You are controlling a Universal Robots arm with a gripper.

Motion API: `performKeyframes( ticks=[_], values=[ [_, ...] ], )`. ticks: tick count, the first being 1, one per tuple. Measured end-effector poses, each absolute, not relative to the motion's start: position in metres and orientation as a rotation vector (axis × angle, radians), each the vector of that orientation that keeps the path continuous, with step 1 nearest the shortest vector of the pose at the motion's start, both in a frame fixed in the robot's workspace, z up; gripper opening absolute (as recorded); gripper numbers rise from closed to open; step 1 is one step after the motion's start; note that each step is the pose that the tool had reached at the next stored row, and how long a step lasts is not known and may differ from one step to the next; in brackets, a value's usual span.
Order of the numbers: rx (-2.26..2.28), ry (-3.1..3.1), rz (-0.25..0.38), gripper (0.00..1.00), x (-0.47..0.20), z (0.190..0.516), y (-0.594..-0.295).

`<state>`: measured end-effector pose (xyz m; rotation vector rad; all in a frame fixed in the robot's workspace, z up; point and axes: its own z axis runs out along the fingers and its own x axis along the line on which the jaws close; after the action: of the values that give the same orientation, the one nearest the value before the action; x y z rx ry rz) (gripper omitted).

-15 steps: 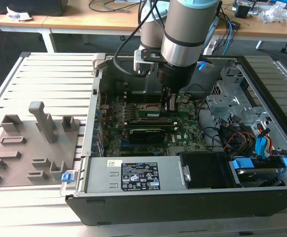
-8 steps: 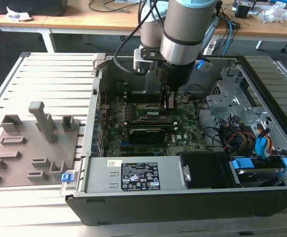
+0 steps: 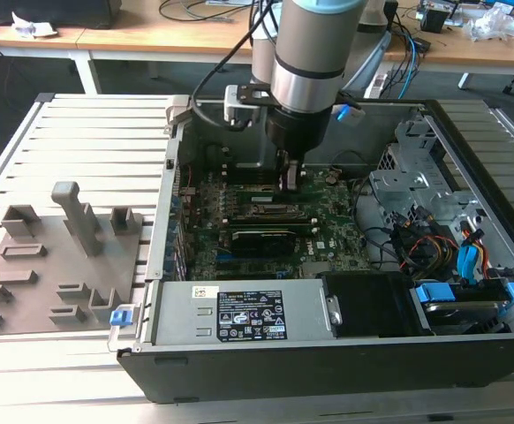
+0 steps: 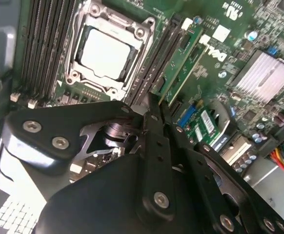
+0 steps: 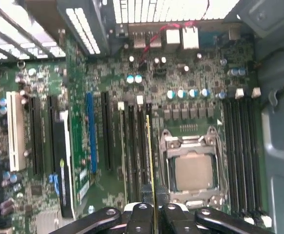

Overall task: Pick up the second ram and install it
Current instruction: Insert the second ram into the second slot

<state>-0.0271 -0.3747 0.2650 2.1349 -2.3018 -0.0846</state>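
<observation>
The second ram (image 5: 150, 161), pinched edgewise by the end effector (image 5: 154, 207), apparently sits over a motherboard (image 5: 112, 83) slot.

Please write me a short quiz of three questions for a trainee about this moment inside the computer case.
1. True or false: the gripper is shut on the second ram.
2. The ram is nearest to: A) the CPU socket; B) the power supply; C) the drive cage.
3. Fill in: the ram's board is ____ in colour.
Key: 1 true; 2 A; 3 green.
</observation>
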Motion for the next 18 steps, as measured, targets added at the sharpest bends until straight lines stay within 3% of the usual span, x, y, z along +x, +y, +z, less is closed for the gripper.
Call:
performKeyframes(
  ticks=[18],
  values=[
    [2.135, -2.302, -0.085, 0.14, -0.029, 0.236, -0.375]
  ],
)
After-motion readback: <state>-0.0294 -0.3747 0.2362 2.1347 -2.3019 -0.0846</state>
